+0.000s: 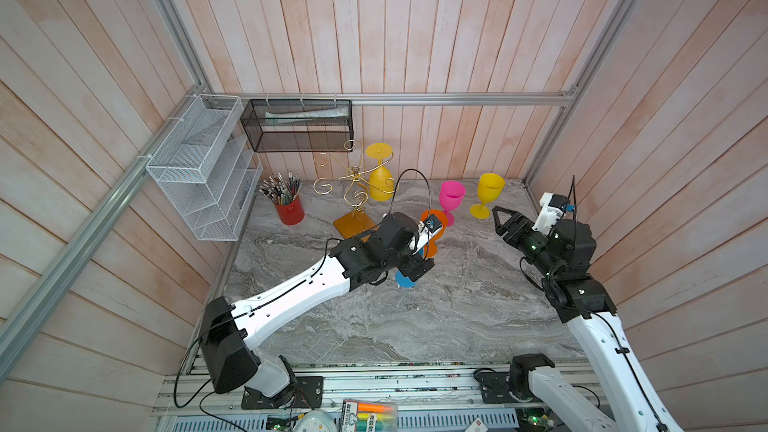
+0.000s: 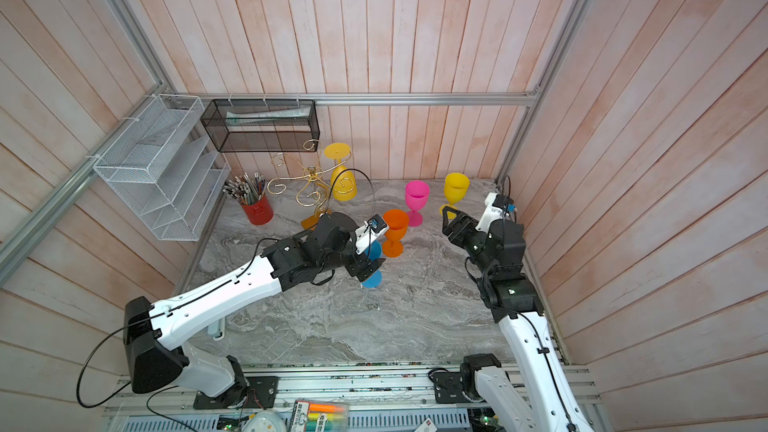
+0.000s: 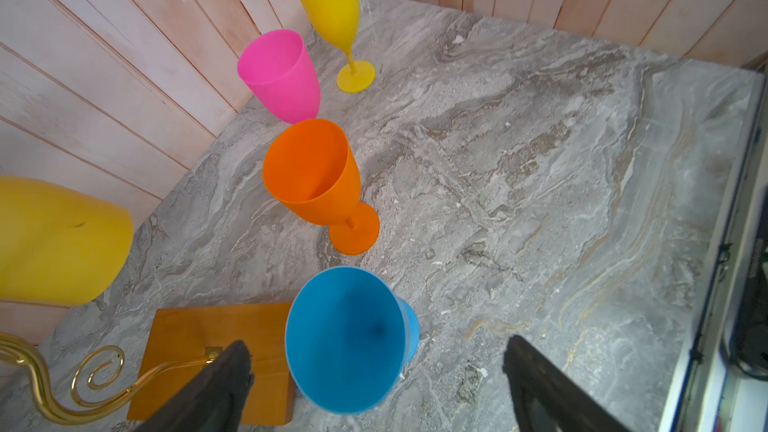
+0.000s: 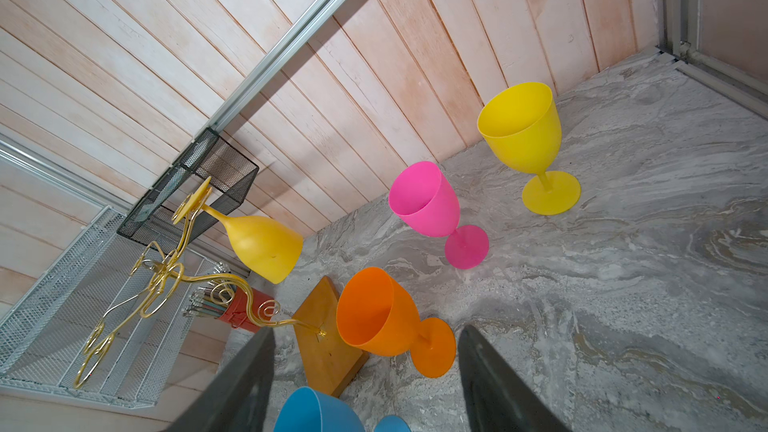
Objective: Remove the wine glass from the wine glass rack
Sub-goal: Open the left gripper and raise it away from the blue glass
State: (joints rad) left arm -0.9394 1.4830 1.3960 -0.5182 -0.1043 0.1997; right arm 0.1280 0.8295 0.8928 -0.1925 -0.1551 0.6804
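The wine glass rack stands at the back left of the worktop, its wooden base flat on the marbled surface, just below the black mesh basket on the wall. One amber wine glass hangs from it upside down, its foot caught in a scroll arm and its bowl pointing down, clear of the worktop. Four other glasses stand upright off the rack in a loose line: a blue glass just beside the base, then an orange glass, a pink glass and a yellow glass towards the back right corner. The left pincer is over the blue glass with its jaws spread wide – in the wrist view the fingers stand apart from the bowl on either side, gripping nothing. The right pincer hangs high over the worktop, jaws apart and empty – the orange glass shows between them, farther off.
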